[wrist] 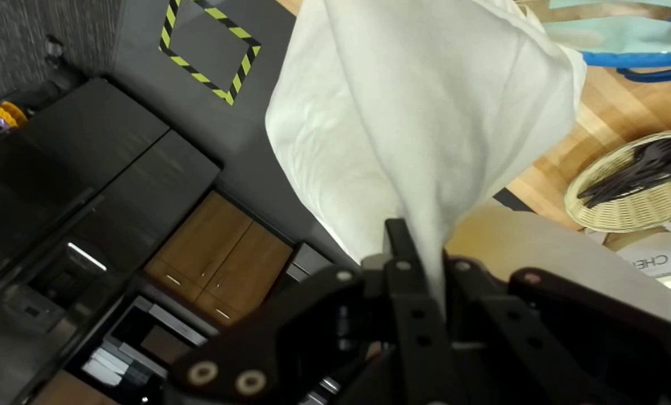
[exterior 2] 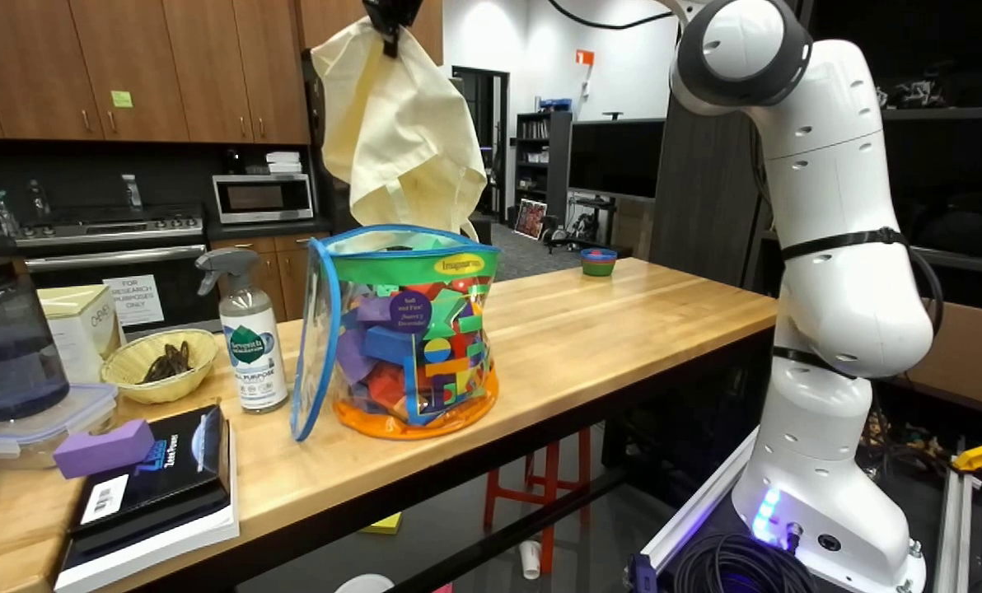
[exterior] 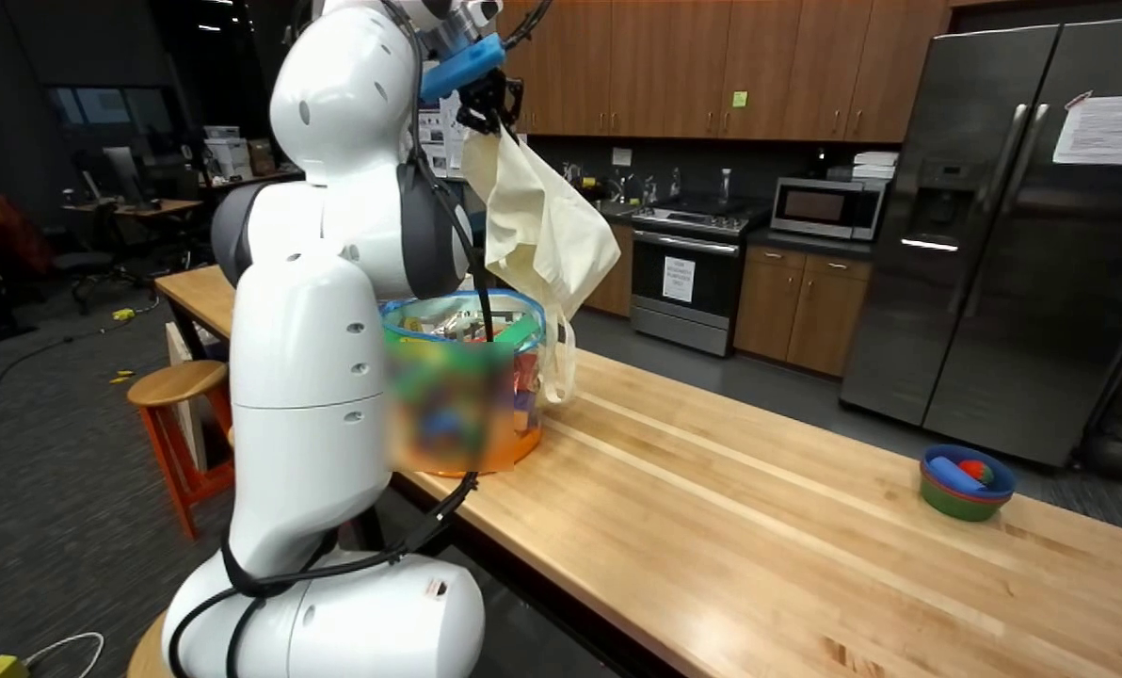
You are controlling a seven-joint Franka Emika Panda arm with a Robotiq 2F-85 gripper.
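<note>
High over the wooden table, my gripper [exterior: 491, 115] [exterior 2: 391, 35] [wrist: 423, 242] is shut on a cream cloth [exterior: 552, 226] [exterior 2: 409, 123] [wrist: 425, 84]. The cloth hangs in loose folds from the fingertips, and its pinched part runs up between the fingers [wrist: 408, 292]. A looped strap [exterior: 558, 372] dangles at its lower end. Close by stands a clear zip bag [exterior 2: 413, 346] of coloured blocks, with a blue rim and orange base. In an exterior view the cloth hangs behind that bag. Whether the strap touches the table or bag, I cannot tell.
A spray bottle [exterior 2: 252, 338], a wicker basket [exterior 2: 161, 366] of dark utensils, a book [exterior 2: 149, 502], a purple block [exterior 2: 104, 449] and a dark jar [exterior 2: 5, 338] share the table [exterior: 759, 527]. Stacked bowls [exterior: 966, 485] sit near its far end. A stool [exterior: 180, 386] stands beside it.
</note>
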